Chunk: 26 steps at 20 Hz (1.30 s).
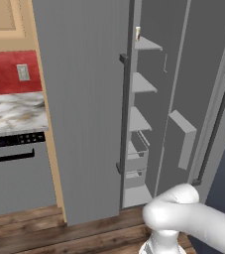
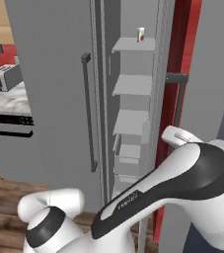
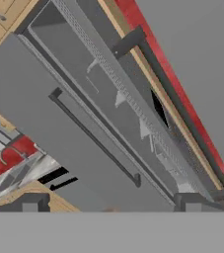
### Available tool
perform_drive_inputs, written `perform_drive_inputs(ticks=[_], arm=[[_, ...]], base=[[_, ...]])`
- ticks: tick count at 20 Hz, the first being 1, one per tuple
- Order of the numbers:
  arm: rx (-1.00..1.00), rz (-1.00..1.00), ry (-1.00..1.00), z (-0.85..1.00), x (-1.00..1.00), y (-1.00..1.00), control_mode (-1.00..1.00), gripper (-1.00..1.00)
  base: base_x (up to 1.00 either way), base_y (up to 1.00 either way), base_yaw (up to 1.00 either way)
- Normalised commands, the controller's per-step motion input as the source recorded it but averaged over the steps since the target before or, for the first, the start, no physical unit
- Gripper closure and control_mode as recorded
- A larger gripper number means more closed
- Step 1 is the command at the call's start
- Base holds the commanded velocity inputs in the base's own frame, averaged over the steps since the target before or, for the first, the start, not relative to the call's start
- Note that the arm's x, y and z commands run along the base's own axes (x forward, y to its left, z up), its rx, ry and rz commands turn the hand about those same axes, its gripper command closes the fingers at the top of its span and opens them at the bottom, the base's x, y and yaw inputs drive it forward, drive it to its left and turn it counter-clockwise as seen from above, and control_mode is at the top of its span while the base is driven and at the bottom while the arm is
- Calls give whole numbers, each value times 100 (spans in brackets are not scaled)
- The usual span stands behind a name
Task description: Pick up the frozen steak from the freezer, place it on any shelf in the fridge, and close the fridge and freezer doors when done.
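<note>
The freezer (image 1: 142, 124) stands open, showing short pale shelves (image 2: 133, 85) and drawer baskets (image 1: 136, 155). On its top shelf stands a small pale and reddish item (image 2: 140, 34), too small to identify. The frozen steak is hidden or out of view. The freezer door (image 1: 203, 74) is swung open to the right, with a bin (image 1: 183, 134) on its inner face and a long dark handle (image 3: 160, 111) on its outer face. The wider fridge door (image 1: 84, 109) covers the fridge, hiding its shelves. My gripper (image 3: 111, 205) is open and empty, held back from the freezer opening.
A marble counter (image 1: 15, 111) and a dark-fronted oven (image 1: 15, 168) lie left of the fridge. A toaster (image 2: 7, 76) sits on that counter. The fridge door's long dark handle (image 1: 124, 114) runs beside the freezer opening. Wood floor (image 1: 44, 233) lies below.
</note>
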Motion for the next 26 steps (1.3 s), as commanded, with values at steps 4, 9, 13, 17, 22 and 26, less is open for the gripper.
perform_drive_inputs(ticks=[4,9,13,17,22,26], arm=[[0,10,-5,-15,56,-64,-100,-100],[-1,5,-9,-41,73,-26,-100,-100],[-4,0,-11,-58,92,-15,-100,-100],[-1,0,-1,-41,78,-38,-100,-100],[0,0,0,-24,65,-40,-100,-100],[0,0,0,-27,72,-14,-100,-100]], base=[[0,0,0],[0,0,0],[0,0,0],[0,0,0],[0,0,0],[0,0,0]])
